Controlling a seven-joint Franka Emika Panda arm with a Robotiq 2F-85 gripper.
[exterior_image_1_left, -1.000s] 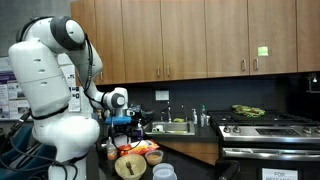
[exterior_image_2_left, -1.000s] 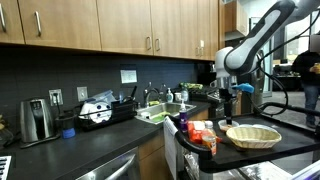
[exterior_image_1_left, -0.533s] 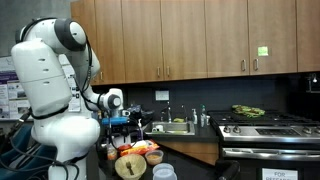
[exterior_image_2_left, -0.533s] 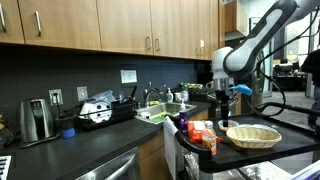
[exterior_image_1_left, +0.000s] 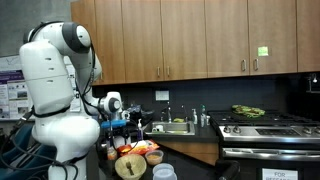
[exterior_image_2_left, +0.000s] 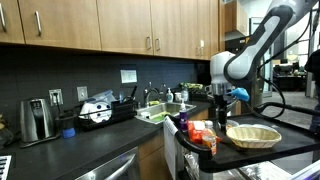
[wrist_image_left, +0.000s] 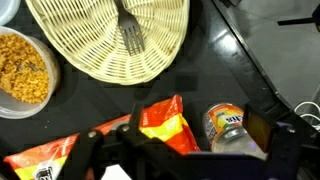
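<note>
My gripper (wrist_image_left: 185, 150) is open and empty, its dark fingers (wrist_image_left: 274, 138) framing the bottom of the wrist view. Below it on the black counter lie a red-orange snack bag (wrist_image_left: 160, 125) and a small bottle with an orange label (wrist_image_left: 226, 128), the bottle just inside the right finger. Farther off sits a wicker basket (wrist_image_left: 75, 50) with a fork (wrist_image_left: 128, 32) in it, and a bowl of yellow food (wrist_image_left: 25, 68) stands to its left. In both exterior views the gripper (exterior_image_1_left: 127, 126) (exterior_image_2_left: 221, 104) hangs a short way above the snack bag (exterior_image_2_left: 203, 138) and beside the basket (exterior_image_2_left: 252, 135).
A sink (exterior_image_1_left: 177, 126) and a gas stove (exterior_image_1_left: 266, 126) line the counter under wooden cabinets (exterior_image_1_left: 190, 35). A dish rack (exterior_image_2_left: 98, 111) and a metal appliance (exterior_image_2_left: 35, 119) stand along the dark backsplash. A white tub (exterior_image_1_left: 164, 172) sits at the counter's front edge.
The arm has shifted a little, bringing the open gripper slightly lower and closer over the snack bag and bottle. The objects have not moved.
</note>
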